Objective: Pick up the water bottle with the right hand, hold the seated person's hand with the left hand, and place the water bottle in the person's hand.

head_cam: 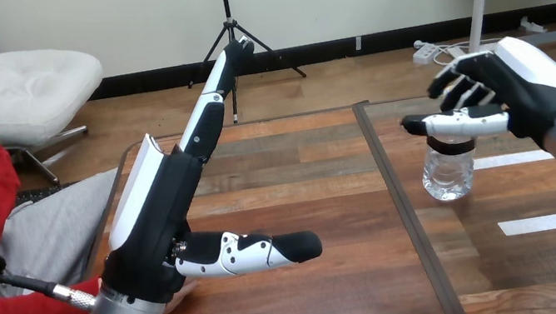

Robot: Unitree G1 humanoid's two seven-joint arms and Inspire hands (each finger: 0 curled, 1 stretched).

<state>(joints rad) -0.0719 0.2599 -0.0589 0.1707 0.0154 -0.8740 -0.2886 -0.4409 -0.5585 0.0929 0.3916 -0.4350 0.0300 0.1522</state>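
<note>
Right hand (519, 95) spread open beside water bottle's upper part, thumb maybe touching its top. Lower it, close round the body before lifting. Left hand (160, 222) open, straight, well left of bottle.

The brown-planked wooden desk (341, 307) is split by a dark seam (402, 205) running from its far edge toward the near one, and right of that seam lie a farther white strip (503, 160) and a nearer white strip (550, 222), both crosswise, apart.
</note>
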